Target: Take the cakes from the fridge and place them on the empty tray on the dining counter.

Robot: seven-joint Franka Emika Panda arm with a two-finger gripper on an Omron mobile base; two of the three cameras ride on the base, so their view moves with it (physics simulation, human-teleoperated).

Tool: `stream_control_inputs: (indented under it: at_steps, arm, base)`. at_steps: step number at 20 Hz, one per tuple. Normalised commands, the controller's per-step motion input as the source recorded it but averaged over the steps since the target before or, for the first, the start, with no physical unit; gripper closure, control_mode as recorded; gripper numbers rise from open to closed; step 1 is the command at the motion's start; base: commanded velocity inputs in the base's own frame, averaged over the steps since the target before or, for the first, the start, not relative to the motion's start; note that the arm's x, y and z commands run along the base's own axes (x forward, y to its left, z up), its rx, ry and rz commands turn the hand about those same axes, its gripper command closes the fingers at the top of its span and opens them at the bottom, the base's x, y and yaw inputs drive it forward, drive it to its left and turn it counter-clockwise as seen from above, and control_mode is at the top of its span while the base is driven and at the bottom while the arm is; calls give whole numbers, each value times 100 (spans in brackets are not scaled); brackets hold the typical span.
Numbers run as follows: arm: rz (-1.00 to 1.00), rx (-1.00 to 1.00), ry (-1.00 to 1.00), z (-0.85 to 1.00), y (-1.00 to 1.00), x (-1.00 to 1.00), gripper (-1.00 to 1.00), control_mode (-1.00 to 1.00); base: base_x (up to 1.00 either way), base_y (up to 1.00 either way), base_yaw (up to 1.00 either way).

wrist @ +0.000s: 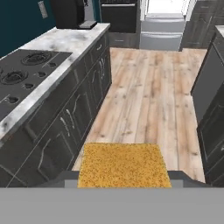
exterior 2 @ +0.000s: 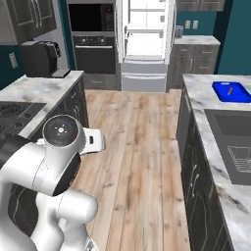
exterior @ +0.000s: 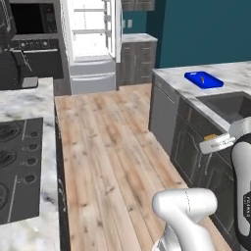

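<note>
A flat tan-brown square cake (wrist: 124, 165) sits between my fingertips at the bottom of the hand view, and my gripper (wrist: 124, 177) is shut on it. In the left base view the gripper (exterior: 215, 143) hangs beside the dining counter (exterior: 171, 74) with a yellow bit of the cake (exterior: 211, 137) showing. The blue tray (exterior: 203, 79) (exterior 2: 240, 95) lies on the marble top with a small red-topped piece (exterior 2: 230, 90) on it. At the far end of the aisle the fridge (exterior: 90, 73) (exterior 2: 146, 73) (wrist: 162, 30) stands with its doors open and its white inside lit.
A marble counter with a black stovetop (exterior: 17, 166) (wrist: 26, 70) runs along the left. A coffee machine (exterior 2: 41, 58) and a black oven (exterior 2: 93, 44) stand at the back left. A sink (exterior 2: 235, 142) is set in the dining counter. A wooden floor aisle (exterior: 108, 147) lies between them.
</note>
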Motion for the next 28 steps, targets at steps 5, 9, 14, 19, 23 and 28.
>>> stream_control_inputs:
  at_steps: [5, 9, 14, 19, 23, 28]
  arm:
    - [0, 0, 0, 0, 0, 0, 100, 100]
    - [0, 0, 0, 0, 0, 0, 100, 100]
    - [0, 0, 0, 0, 0, 0, 100, 100]
    - [0, 0, 0, 0, 0, 0, 100, 100]
    - [0, 0, 0, 0, 0, 0, 100, 100]
    - [0, 0, 0, 0, 0, 0, 100, 100]
  base:
    - [-100, -4, 0]
    - [-100, -5, 0]
    - [-100, -5, 0]
    - [-100, -11, 0]
    - [-100, -16, 0]
    - [-100, -32, -1]
